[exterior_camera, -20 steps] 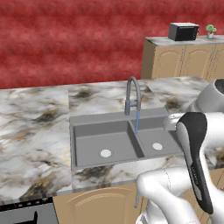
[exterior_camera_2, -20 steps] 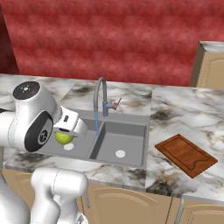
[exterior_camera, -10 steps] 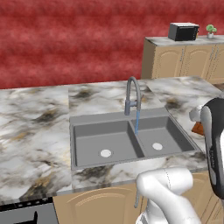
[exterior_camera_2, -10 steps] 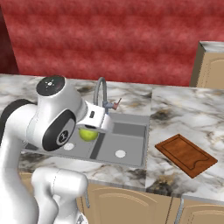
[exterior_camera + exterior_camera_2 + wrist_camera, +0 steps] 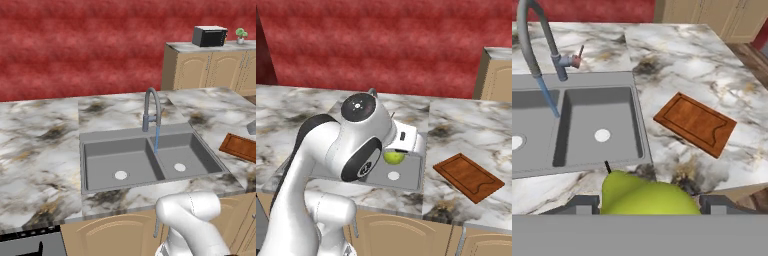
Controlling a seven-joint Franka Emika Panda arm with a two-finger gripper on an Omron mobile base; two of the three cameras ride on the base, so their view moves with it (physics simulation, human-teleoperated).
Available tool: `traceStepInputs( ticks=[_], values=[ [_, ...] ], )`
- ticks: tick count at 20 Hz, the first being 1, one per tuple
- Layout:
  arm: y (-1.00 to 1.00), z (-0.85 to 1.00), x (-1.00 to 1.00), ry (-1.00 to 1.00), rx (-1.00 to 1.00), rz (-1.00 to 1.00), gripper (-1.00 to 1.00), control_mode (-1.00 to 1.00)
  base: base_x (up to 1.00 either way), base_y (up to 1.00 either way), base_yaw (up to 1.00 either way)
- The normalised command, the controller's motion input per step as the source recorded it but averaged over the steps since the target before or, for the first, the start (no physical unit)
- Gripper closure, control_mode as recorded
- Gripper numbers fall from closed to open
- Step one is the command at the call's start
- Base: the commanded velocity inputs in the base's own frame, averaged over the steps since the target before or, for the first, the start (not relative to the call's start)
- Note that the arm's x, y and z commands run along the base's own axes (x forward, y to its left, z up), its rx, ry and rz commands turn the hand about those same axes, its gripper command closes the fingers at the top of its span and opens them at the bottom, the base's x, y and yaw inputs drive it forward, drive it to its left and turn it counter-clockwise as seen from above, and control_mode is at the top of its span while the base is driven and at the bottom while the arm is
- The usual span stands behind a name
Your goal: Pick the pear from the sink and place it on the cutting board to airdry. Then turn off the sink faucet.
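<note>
Hand view shows your gripper (image 5: 647, 207) clamped on the pear (image 5: 644, 195), held above the sink's (image 5: 587, 130) front rim. The cutting board (image 5: 696, 123) lies well right; swing fast and the wet fruit may slip.

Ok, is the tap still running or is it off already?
Running. A thin blue stream falls from the faucet spout into the sink, visible in the hand view and the left base view.

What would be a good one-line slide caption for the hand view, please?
Gripper carrying the pear above the counter edge, water running into the sink, cutting board ahead.
</note>
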Motion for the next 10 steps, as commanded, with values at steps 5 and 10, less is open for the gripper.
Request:
traceStepInputs(
  ticks=[5, 10],
  values=[
    [-0.80, 0.00, 0.19, -0.01, -0.03, -0.01, 1.00, -1.00, 0.00, 0.00, 0.00],
    [-0.73, 0.00, 0.34, 0.00, -0.01, 0.00, 1.00, -1.00, 0.00, 0.00, 0.00]
  ],
)
